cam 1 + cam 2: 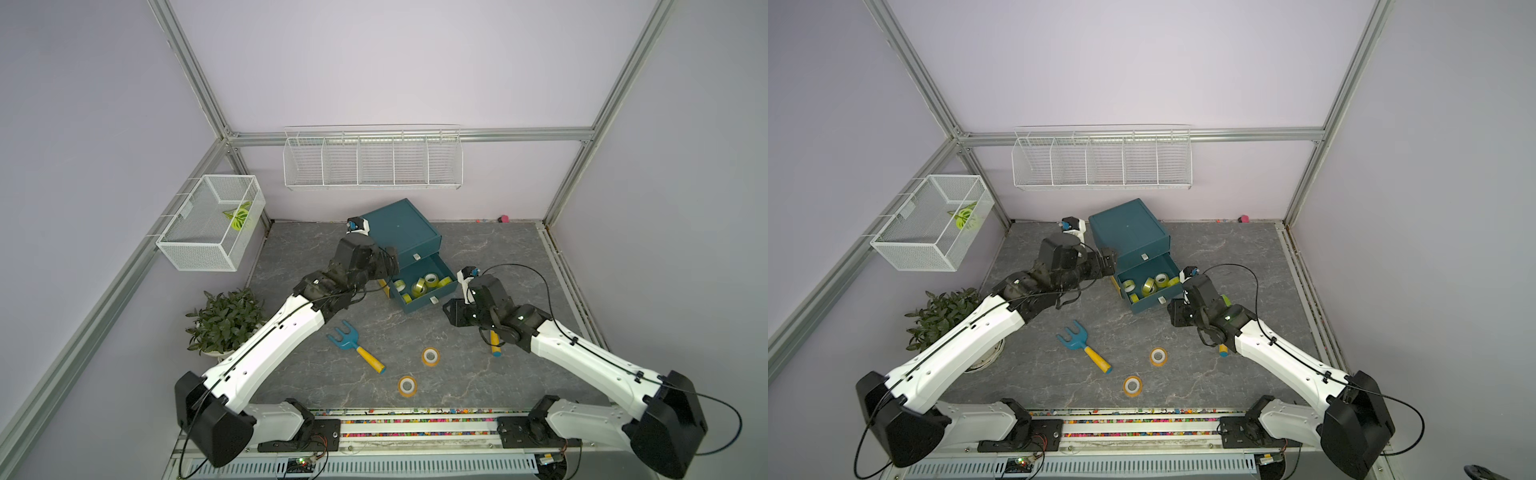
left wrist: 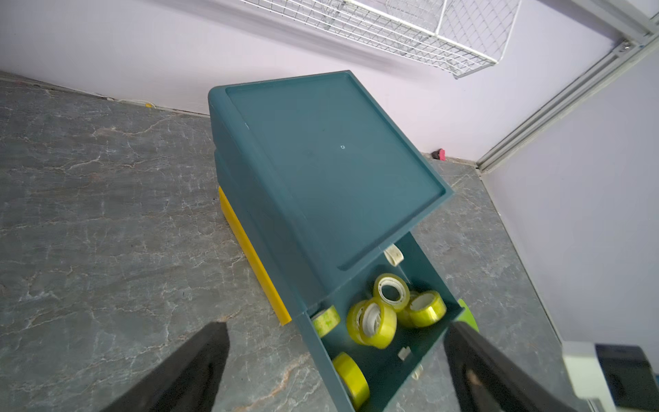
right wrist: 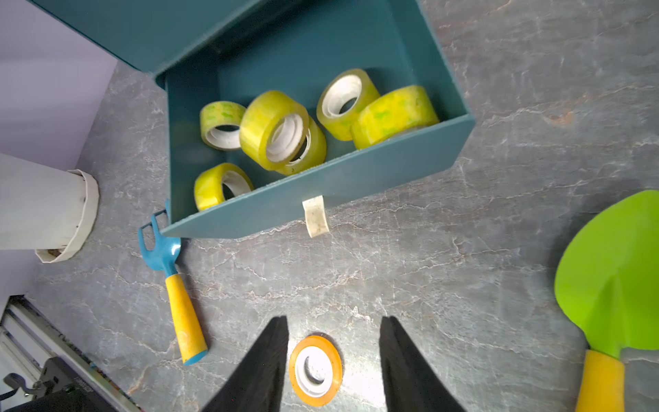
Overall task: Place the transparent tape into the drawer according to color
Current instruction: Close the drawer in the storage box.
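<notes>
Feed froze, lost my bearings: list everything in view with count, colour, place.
drawer unit: one, teal, back of table, lower drawer open
yellow-green tape rolls: six, in lower drawer
orange tape rolls: two, table front
hand rake: one, blue, yellow handle, table centre
trowel: one, green, yellow handle, table right
potted plant: one, green, table left
mesh basket: one, white, left wall
wire rack: one, white, back wall
left tool: one, black, open, beside drawer unit
right tool: one, black, half-closed, before lower drawer

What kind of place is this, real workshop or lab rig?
Most likely a lab robot cell: aluminium frame around plain lilac walls, left arm and right arm on one bench rail, staged props like a toy rake and a drawer box of tape rolls.
</notes>
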You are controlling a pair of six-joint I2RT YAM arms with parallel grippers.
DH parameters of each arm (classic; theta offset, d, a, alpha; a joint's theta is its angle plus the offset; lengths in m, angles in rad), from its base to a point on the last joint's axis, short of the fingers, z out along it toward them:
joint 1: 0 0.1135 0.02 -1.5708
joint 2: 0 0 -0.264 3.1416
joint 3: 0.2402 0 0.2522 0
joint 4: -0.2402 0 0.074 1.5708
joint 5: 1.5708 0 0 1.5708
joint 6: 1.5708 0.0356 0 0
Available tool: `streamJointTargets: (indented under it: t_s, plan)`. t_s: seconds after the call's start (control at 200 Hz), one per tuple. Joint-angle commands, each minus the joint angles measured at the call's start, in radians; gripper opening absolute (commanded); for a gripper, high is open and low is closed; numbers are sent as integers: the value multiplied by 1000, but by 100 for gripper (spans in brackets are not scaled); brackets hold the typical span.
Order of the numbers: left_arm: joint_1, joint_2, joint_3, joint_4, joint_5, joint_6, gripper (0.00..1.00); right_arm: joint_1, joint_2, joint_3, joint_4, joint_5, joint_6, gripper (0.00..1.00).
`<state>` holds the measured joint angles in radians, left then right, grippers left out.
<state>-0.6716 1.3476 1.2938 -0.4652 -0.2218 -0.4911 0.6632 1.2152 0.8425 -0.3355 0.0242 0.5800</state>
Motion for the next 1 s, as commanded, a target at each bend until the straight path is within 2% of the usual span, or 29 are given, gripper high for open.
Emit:
streamJointTargets:
  t_s: [0.0, 0.14, 0.335, 0.705, 0.995]
  plan:
    - [22, 67, 51, 8, -28, 18, 100, 8, 57, -15, 136, -9, 26, 45]
    - [25, 122, 70, -30, -85, 4, 100, 8, 157, 30, 204, -11, 15, 45]
    - [38, 163, 66, -59, -93, 9, 100, 5, 316, 142, 228, -13, -5, 44]
    - [43, 214, 38, -79, -82, 16, 99, -11, 483, 250, 388, -27, 34, 43]
    - [44, 221, 5, -70, -47, 14, 95, -30, 589, 284, 561, -19, 119, 42]
